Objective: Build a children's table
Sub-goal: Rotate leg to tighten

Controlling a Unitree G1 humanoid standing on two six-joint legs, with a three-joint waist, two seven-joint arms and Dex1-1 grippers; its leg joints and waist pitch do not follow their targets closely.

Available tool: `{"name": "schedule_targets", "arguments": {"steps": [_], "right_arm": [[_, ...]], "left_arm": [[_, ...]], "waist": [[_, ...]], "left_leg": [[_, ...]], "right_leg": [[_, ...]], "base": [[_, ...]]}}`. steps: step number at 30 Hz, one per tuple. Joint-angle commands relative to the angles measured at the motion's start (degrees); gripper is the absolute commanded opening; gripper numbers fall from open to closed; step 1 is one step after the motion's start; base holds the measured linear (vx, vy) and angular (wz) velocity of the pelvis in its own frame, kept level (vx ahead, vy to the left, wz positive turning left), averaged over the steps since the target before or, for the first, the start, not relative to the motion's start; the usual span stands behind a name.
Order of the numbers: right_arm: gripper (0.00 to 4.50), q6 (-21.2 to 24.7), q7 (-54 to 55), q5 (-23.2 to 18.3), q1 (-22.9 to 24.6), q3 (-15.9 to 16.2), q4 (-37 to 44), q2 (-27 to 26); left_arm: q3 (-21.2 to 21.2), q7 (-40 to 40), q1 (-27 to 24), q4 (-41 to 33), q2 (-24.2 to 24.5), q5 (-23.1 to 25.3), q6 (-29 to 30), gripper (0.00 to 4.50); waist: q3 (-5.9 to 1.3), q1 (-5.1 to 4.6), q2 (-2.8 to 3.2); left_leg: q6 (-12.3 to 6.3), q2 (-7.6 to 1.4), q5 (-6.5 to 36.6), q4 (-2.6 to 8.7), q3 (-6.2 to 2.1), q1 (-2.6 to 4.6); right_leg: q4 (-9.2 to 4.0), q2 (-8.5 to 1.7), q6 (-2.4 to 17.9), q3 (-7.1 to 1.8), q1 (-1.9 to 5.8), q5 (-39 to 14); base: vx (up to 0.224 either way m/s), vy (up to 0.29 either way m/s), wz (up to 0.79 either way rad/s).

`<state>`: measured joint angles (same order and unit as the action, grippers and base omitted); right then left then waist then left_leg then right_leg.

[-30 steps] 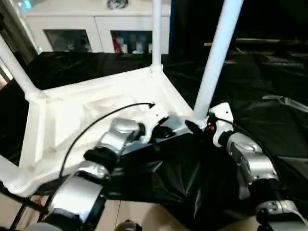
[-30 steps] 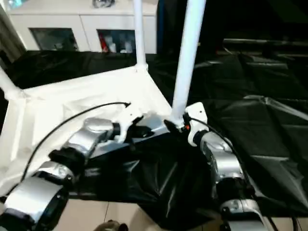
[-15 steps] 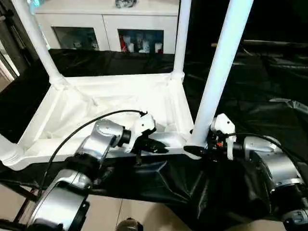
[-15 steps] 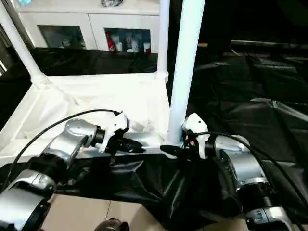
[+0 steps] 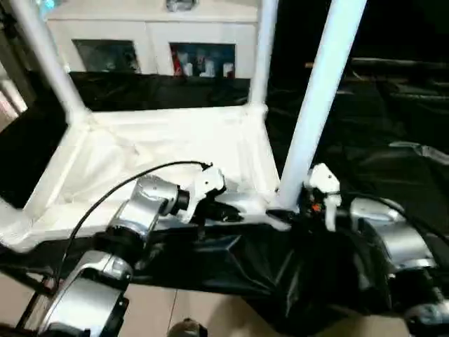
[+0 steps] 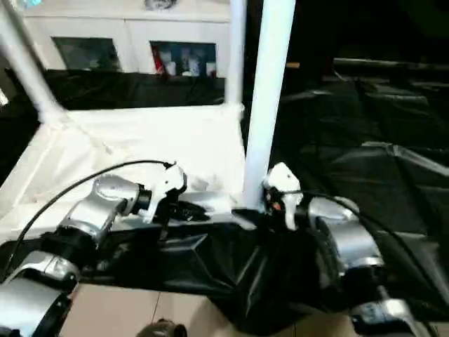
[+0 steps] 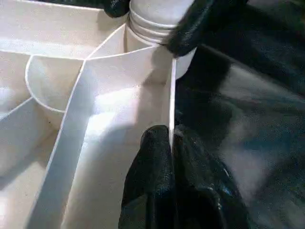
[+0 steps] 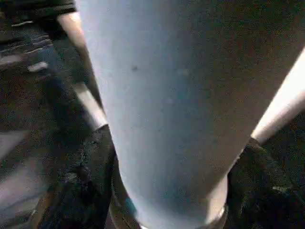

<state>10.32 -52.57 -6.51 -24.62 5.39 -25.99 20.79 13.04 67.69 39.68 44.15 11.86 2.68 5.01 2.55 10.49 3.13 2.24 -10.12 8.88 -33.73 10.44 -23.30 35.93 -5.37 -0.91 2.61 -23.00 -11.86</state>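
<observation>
Left gripper [image 7: 171, 143] pinches the near rim of the upturned white tabletop [image 5: 161, 151], ribs showing, on the black-draped table [image 5: 393, 133]; right gripper [image 5: 284, 219] has its fingers [image 8: 90, 176] spread around the base of the near leg [image 5: 319, 91] in its corner socket. Two more legs stand behind. All tops cut off, blurry.

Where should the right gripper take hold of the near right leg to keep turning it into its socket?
Low on the near right leg, just above the corner socket, coming level from the robot's side. The tube is upright there; the right gripper already straddles that base, while the left gripper pinches the tabletop rim.
</observation>
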Motion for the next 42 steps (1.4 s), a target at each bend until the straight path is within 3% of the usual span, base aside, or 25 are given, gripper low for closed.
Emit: {"name": "schedule_targets", "arguments": {"steps": [1, 3, 6, 10, 13, 14, 16, 18, 22, 24, 26, 29, 32, 34, 37, 42], "right_arm": [[2.71, 2.2, 12.2, 1.8, -1.6, -0.9, -5.9, -5.0], [2.70, 3.8, 17.0, 1.4, -2.2, -2.5, -7.3, -7.1], [2.70, 4.6, 25.5, 1.7, -2.9, -4.3, -9.3, -10.8], [2.70, 3.3, 36.6, 3.4, -4.5, -5.3, -12.9, -15.7], [2.70, 2.1, 35.7, 4.9, -5.1, -3.3, -14.0, -17.5], [2.70, 1.5, 34.3, 4.0, -5.1, -3.6, -13.5, -17.8], [3.26, 1.1, 33.2, 3.0, -5.2, -4.3, -13.1, -17.8], [3.49, 0.8, 32.9, 2.7, -5.4, -4.6, -13.0, -17.8], [3.77, -1.2, 27.3, 2.6, -5.3, -3.2, -11.2, -15.4], [3.77, -3.0, 16.9, 1.3, -3.6, -0.7, -7.1, -11.3], [3.77, -3.5, 13.2, 0.9, -2.9, 0.3, -5.5, -9.7], [3.77, -3.7, 2.0, -1.2, -0.8, 2.1, -0.7, -4.8], [3.77, -3.5, -3.7, -2.1, -0.1, 3.2, 1.1, -2.1], [3.77, -3.4, -7.0, -2.3, 0.4, 4.0, 2.2, -0.5], [3.77, -2.2, -11.2, -2.7, 0.9, 5.0, 3.6, 1.7], [3.77, -0.9, -15.3, -2.5, 1.3, 6.3, 4.9, 4.0]], "left_arm": [[-2.6, -5.7, 3.6, 0.8, -4.8, -1.7, -1.2, 0.00], [-2.8, -9.1, 4.8, 2.5, -6.1, -1.0, -1.6, 0.00], [-3.3, -15.4, 7.1, 5.6, -9.0, -0.2, -1.4, 0.00], [-3.2, -21.9, 9.8, 9.0, -12.8, 0.2, -1.7, 0.00], [-3.0, -21.5, 10.2, 9.4, -14.6, -0.1, -2.3, 0.00], [-2.9, -20.5, 10.0, 9.0, -14.8, -0.3, -2.4, 0.00], [-3.0, -19.5, 9.8, 8.9, -14.7, -0.4, -2.6, 0.00], [-3.0, -19.0, 9.9, 9.3, -14.6, -0.5, -3.0, 0.00], [-2.9, -16.9, 9.5, 9.5, -13.4, -0.9, -4.0, 0.00], [-2.5, -12.8, 8.2, 7.9, -11.4, -1.6, -4.4, 0.00], [-2.4, -11.4, 7.6, 7.1, -10.7, -1.8, -4.3, 0.00], [-1.7, -4.6, 5.2, 3.2, -7.8, -2.9, -4.0, 0.00], [-1.1, -1.0, 3.8, 1.1, -5.9, -3.4, -3.6, 0.00], [-0.6, 1.2, 3.1, -0.1, -4.6, -3.5, -3.2, 0.00], [0.0, 4.6, 2.1, -1.8, -2.9, -3.6, -2.6, 0.00], [0.7, 9.0, 0.2, -5.0, -0.4, -4.0, -0.7, 0.00]], "waist": [[-3.66, -0.46, -1.44], [-3.62, -1.07, -1.34], [-3.84, -1.05, -1.14], [-3.85, -0.99, -0.87], [-3.80, -1.10, -0.31], [-3.80, -1.10, -0.65], [-3.86, -1.07, -0.53], [-3.88, -1.08, -0.59], [-3.90, -0.99, -0.67], [-3.90, -0.63, -1.11], [-4.01, -0.35, -1.26], [-3.81, -0.23, -1.61], [-3.64, -0.19, -1.32], [-3.62, -0.08, -1.19], [-3.59, 0.14, -1.16], [-3.85, 0.70, -1.10]], "left_leg": [[-1.81, -2.71, 13.7, 4.08, -1.20, 1.44], [-1.02, -2.70, 14.6, 4.27, -1.33, 1.52], [-1.53, -2.68, 12.8, 4.07, -1.20, 1.58], [-1.12, -2.65, 13.1, 4.16, -1.23, 1.73], [-0.23, -2.66, 14.9, 4.40, -1.38, 1.76], [-0.63, -2.59, 15.3, 4.40, -1.37, 1.70], [-1.06, -2.65, 14.7, 4.36, -1.40, 1.62], [-1.40, -2.62, 14.4, 4.30, -1.36, 1.59], [-2.32, -2.69, 13.6, 4.19, -1.32, 1.50], [-3.64, -2.68, 12.2, 3.91, -1.21, 1.39], [-5.00, -2.70, 10.4, 3.60, -1.15, 1.21], [-6.55, -2.79, 10.1, 3.43, -1.01, 1.07], [-6.21, -3.10, 12.1, 3.69, -1.07, 1.19], [-4.90, -3.37, 14.0, 3.99, -1.22, 1.55], [-4.43, -3.34, 14.2, 4.03, -1.19, 1.42], [-5.33, -3.39, 12.1, 3.72, -1.12, 1.41]], "right_leg": [[-4.73, -3.75, 13.6, -1.73, 2.12, -11.0], [-4.86, -3.80, 13.2, -1.82, 2.12, -11.8], [-4.69, -3.61, 12.9, -1.91, 2.21, -7.7], [-4.74, -3.61, 12.9, -1.87, 2.21, -6.7], [-4.82, -3.57, 12.5, -1.88, 2.25, -6.9], [-4.91, -3.67, 12.1, -1.88, 2.52, -6.4], [-4.81, -3.67, 12.0, -1.88, 2.55, -5.6], [-4.76, -3.66, 12.1, -1.86, 2.60, -5.0], [-4.67, -3.70, 12.4, -1.82, 2.67, -4.2], [-4.59, -3.70, 12.4, -1.72, 2.98, -3.0], [-4.29, -3.71, 12.7, -1.65, 3.13, -1.0], [-4.37, -3.74, 13.5, -1.56, 2.92, -2.0], [-4.70, -3.71, 13.6, -1.63, 2.59, -7.3], [-4.82, -3.69, 13.8, -1.73, 2.30, -10.1], [-4.75, -3.74, 13.7, -1.86, 2.31, -9.6], [-4.27, -3.78, 14.6, -1.83, 2.24, -5.7]], "base": [[0.000, 0.000, 0.00], [0.000, 0.000, 0.00], [0.000, 0.000, 0.00], [0.000, 0.000, 0.00], [0.000, 0.000, 0.00], [0.000, 0.000, 0.00], [0.000, 0.000, 0.00], [0.000, 0.000, 0.00], [0.000, 0.000, 0.00], [0.000, 0.000, 0.00], [0.000, 0.000, 0.00], [0.000, 0.000, 0.00], [0.000, 0.000, 0.00], [0.000, 0.000, 0.00], [0.000, 0.000, 0.00], [0.000, 0.000, 0.00]]}}
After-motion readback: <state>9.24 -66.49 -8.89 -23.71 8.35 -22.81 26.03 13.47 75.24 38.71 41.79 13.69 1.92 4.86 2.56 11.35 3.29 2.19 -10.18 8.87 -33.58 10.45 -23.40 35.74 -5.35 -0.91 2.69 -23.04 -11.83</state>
